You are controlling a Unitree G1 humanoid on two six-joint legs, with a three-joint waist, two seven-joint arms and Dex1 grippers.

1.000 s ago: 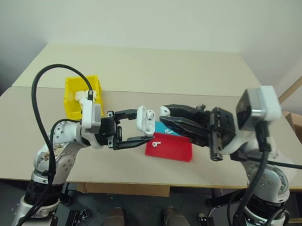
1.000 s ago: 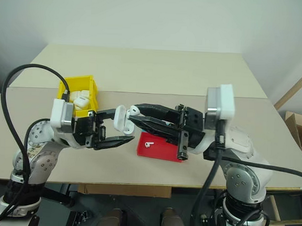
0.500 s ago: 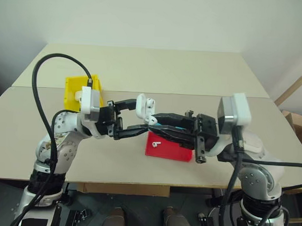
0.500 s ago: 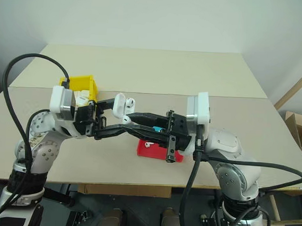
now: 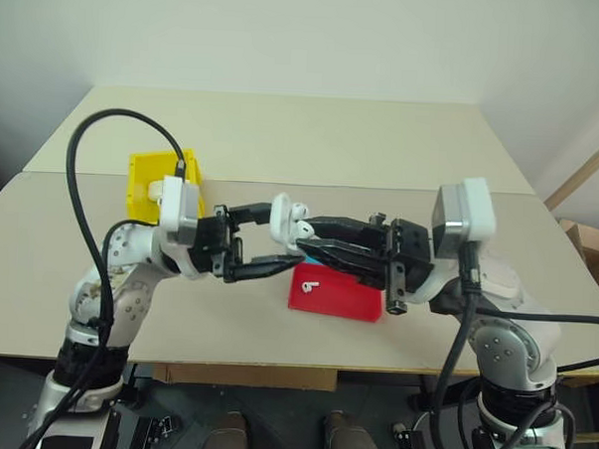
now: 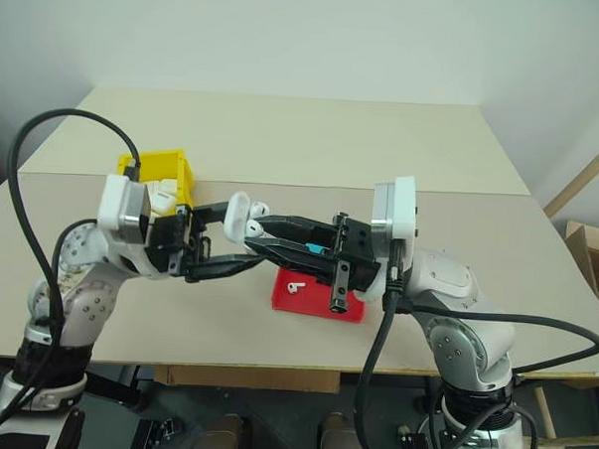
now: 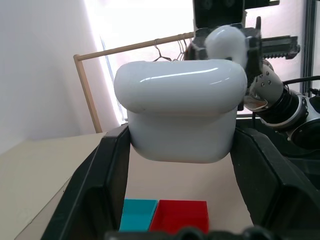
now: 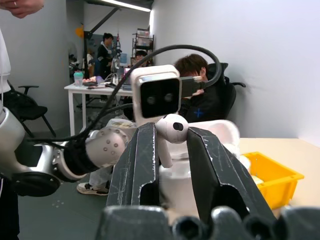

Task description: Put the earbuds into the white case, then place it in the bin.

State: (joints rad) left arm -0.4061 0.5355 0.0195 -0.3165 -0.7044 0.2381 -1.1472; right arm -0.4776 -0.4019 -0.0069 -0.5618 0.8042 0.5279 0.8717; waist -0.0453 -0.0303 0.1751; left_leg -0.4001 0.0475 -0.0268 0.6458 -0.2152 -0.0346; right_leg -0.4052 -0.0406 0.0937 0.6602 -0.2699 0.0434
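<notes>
Your right claw (image 8: pixel 169 150), pinching an earbud (image 8: pixel 169 131), has closed in on the open white case (image 7: pixel 181 112) gripped by your left claw (image 5: pixel 262 246), so insertion looks imminent.

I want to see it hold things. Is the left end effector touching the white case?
Touching. In the left wrist view, the left end effector clamps the white case between both fingers.

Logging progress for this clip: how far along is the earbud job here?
Midway. In hand: the left tool holds the white case open above the table, and the right tool pinches an earbud right at it, not visibly seated. Left: this second earbud must go in; the case must reach the yellow bin.
</notes>
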